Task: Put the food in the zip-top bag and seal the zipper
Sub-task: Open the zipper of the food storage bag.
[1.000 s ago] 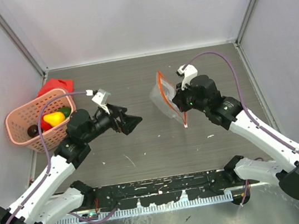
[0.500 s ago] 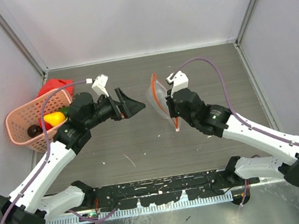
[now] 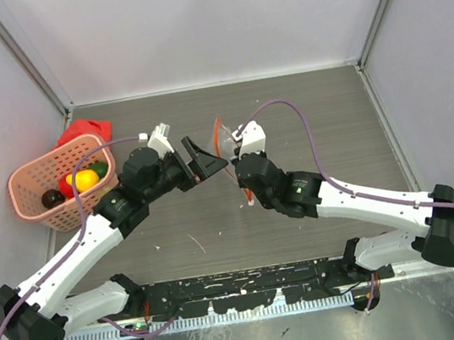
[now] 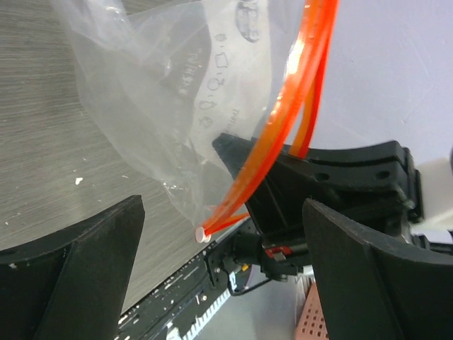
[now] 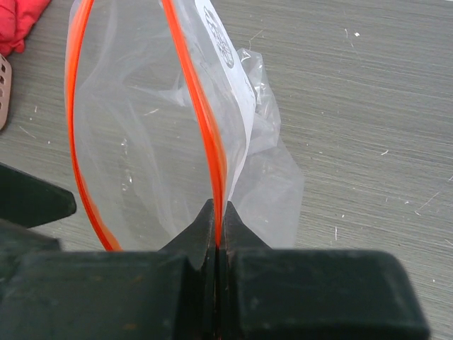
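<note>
The clear zip-top bag (image 3: 224, 139) hangs in mid-air over the table's middle. My right gripper (image 3: 241, 170) is shut on its orange zipper (image 5: 200, 106); the jaws pinch one strip (image 5: 217, 227). The bag's mouth gapes, its two strips bowed apart (image 5: 74, 120). My left gripper (image 3: 205, 158) is open right beside the bag, with the zipper's whitish tip (image 4: 202, 234) just ahead of its two wide-apart fingers (image 4: 78, 276). The food lies in the pink basket (image 3: 30, 176) at the left: a yellow piece (image 3: 85, 180), a red one (image 3: 68, 190), a green one (image 3: 101, 167) and a dark one (image 3: 49, 197).
A red cloth-like object (image 3: 84, 130) lies behind the basket, near the left wall. Grey walls close the table on three sides. The arm bases and a black rail (image 3: 244, 287) run along the near edge.
My right gripper has carried the bag leftward toward the middle. My left gripper has swung right, away from the basket, up to the bag. Both stayed in the same state.
</note>
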Tool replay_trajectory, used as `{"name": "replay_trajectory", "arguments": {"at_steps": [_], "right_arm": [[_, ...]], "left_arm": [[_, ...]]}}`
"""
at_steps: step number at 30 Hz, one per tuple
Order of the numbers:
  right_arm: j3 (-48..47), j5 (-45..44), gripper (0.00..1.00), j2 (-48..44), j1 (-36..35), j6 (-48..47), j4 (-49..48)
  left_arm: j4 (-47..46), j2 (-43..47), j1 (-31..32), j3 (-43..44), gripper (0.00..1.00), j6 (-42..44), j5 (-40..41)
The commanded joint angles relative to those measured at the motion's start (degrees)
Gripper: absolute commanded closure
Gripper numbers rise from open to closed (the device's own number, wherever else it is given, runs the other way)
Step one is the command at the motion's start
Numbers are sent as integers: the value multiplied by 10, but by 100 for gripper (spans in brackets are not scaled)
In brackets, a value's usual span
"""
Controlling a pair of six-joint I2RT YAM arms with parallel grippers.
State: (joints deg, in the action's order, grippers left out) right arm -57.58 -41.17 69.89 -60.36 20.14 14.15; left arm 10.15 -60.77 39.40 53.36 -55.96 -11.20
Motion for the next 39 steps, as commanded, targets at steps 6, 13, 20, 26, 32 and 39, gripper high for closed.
{"name": "replay_trajectory", "arguments": {"at_steps": [6, 13, 20, 26, 32, 39], "right_arm": [[-14, -28, 99, 29, -14, 31, -52], [-22, -37, 99, 45, -15, 46, -28], [-26, -53, 99, 47, -15, 56, -6], [-34, -48, 99, 63, -15, 50, -10], [-43, -54, 92, 72, -15, 35, 7], [-74, -54, 76, 95, -15, -1, 24]], "left_arm": [[9, -37, 54, -8, 12, 5, 174], [79, -63, 71, 23, 24, 77, 287], [109, -48, 70, 20, 41, 107, 326], [93, -60, 71, 15, 65, 103, 294], [99, -54, 70, 28, 100, 105, 279], [148, -28, 71, 47, 100, 108, 248]]}}
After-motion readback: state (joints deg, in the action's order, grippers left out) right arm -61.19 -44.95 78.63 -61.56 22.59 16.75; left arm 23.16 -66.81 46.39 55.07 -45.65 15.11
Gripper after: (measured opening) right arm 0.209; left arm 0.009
